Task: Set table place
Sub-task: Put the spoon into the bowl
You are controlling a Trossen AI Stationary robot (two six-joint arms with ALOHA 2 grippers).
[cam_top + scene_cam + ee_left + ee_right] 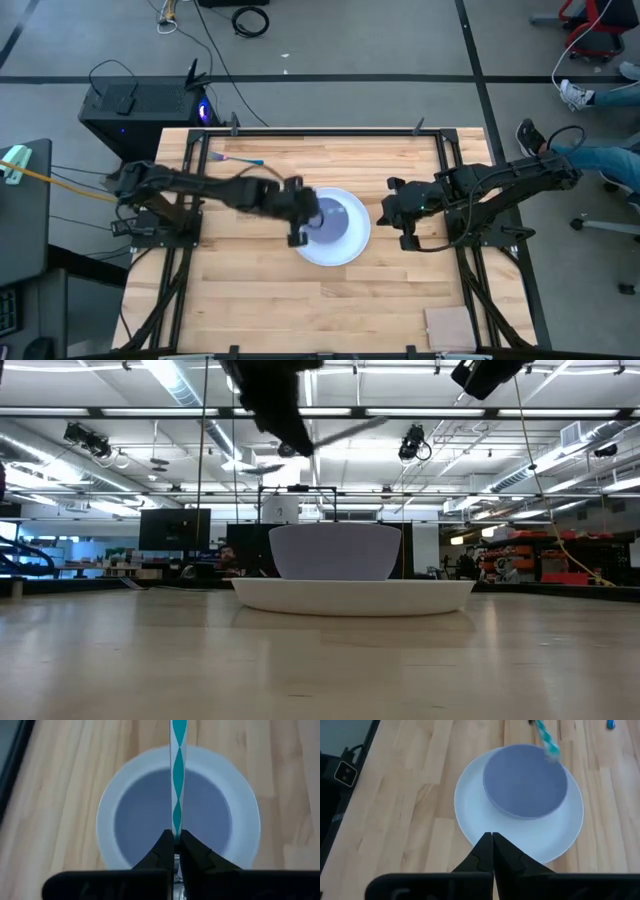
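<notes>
The white plate [350, 243] lies near the middle of the bench [260, 310], and the lavender bowl [330, 217] sits on it, off-centre toward the plate's left and far side; the low view shows the bowl [335, 552] upright on the plate [352, 596]. Those two pieces look placed.

The teal-striped utensil [178, 780] is in the air over the bowl, its handle clenched between the fingers [162, 851] of the left gripper [298, 222], which hangs at the bowl's left rim. The right wrist view catches the striped handle [546, 739] past the bowl's far rim. Which head it carries cannot be told. It still has to be put down in the bowl.

A second utensil with a light-blue handle [240, 159] lies well apart, near the far-left corner of the bench, untouched; it also remains to be brought to the plate.

The right gripper [398, 222] waits just off the plate's right edge, its fingers [487, 851] pressed together on nothing.

As a judgement, the setting is about half done: crockery in place, both pieces of cutlery left.
</notes>
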